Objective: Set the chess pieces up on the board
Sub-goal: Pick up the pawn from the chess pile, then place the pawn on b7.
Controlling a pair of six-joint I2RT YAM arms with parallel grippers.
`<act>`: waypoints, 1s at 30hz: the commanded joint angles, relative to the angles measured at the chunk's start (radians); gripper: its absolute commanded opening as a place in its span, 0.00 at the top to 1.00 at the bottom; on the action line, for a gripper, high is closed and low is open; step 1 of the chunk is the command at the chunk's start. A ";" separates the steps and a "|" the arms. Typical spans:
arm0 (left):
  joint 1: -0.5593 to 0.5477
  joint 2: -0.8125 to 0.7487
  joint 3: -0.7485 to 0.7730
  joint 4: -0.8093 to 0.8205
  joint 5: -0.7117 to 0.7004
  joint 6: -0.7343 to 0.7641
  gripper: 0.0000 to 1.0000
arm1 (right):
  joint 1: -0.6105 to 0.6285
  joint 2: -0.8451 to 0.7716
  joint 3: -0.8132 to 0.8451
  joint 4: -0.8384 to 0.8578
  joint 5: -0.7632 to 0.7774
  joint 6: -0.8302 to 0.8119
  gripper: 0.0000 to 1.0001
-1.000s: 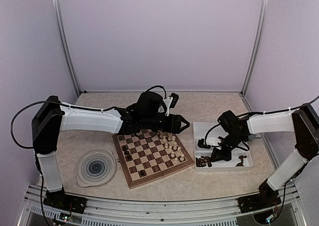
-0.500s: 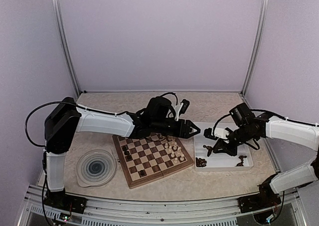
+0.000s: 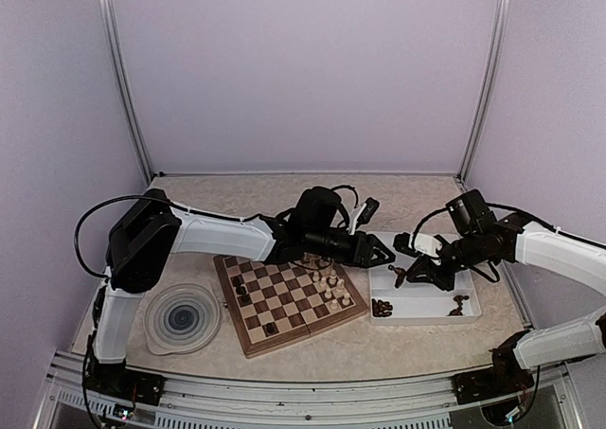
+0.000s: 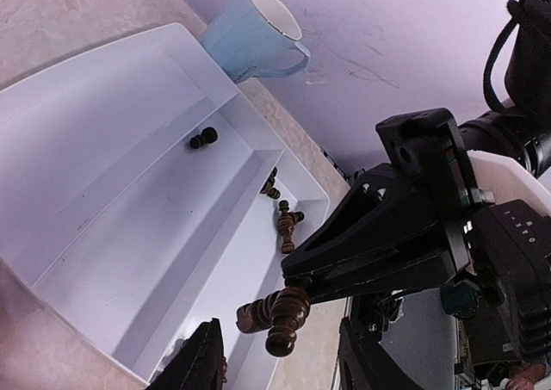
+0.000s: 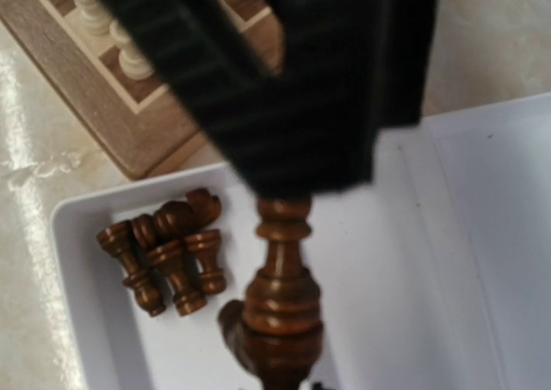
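Board (image 3: pixel 289 306) is seen on the table (image 3: pixel 407 197), between a round plate (image 3: pixel 182 317) on the left and a white three-compartment tray (image 3: pixel 426 301) on the right. Only some of the chess pieces (image 3: pixel 327 282) are set on it: pale ones are clustered on the right-hand squares, and a few dark ones are scattered over the left and near squares. More dark ones are left in the tray: a bunch (image 5: pixel 168 252) lies in the corner nearest the board, and a few more (image 3: pixel 459 304) lie at the near right end. Right gripper (image 3: pixel 407 276) is held over the tray's left part, just off the board's edge. Its jaws are clamped on a dark piece (image 5: pixel 280 295), gripped by one end and held above the tray floor. Left gripper (image 3: pixel 383 252) is stretched past the board's far right corner to the tray, its tip close to the right one. Its fingers (image 4: pixel 202 364) are parted to a middling gap, with nothing pinched between them. In the left wrist view the held piece is seen right in front of that gap; contact with the left fingers cannot be told. A pale blue mug (image 4: pixel 254 33) is seen beyond the tray, by the wall.
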 commanded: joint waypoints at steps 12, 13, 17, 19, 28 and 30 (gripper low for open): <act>-0.015 0.084 0.102 -0.021 0.105 0.000 0.69 | -0.023 -0.028 -0.003 0.028 -0.009 0.022 1.00; -0.016 0.085 0.104 -0.021 0.109 0.000 0.71 | -0.025 -0.028 -0.003 0.030 -0.007 0.023 1.00; -0.016 0.089 0.113 -0.023 0.117 0.001 0.81 | -0.028 -0.024 -0.004 0.036 -0.006 0.026 1.00; -0.014 0.092 0.119 -0.030 0.116 0.006 0.87 | -0.030 -0.019 -0.011 0.037 -0.003 0.023 1.00; 0.016 0.024 0.041 0.057 0.108 -0.034 0.99 | -0.074 -0.031 -0.086 0.051 0.031 -0.022 1.00; 0.021 0.003 0.027 0.057 0.109 -0.033 0.99 | -0.090 -0.026 -0.088 0.052 0.024 -0.027 1.00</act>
